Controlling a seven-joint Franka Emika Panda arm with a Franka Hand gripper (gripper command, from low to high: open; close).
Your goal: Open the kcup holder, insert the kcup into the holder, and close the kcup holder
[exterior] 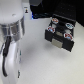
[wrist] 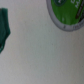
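The kcup lay below my wrist, light and thin-walled I judged (best pinched gently across its sides), though my end effector's spread I couldn't tell.

High exterior overview; wrist view close above table.

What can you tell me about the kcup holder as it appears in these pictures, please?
The kcup holder is a black, boxy unit, plastic by its look, sitting on the white table toward the exterior view's right. Its tray is slid out toward the camera, so it stands open. Round pods with reddish or dark tops sit in the tray's slots, and a grey rectangular panel marks its front edge. Nothing else visibly touches it.
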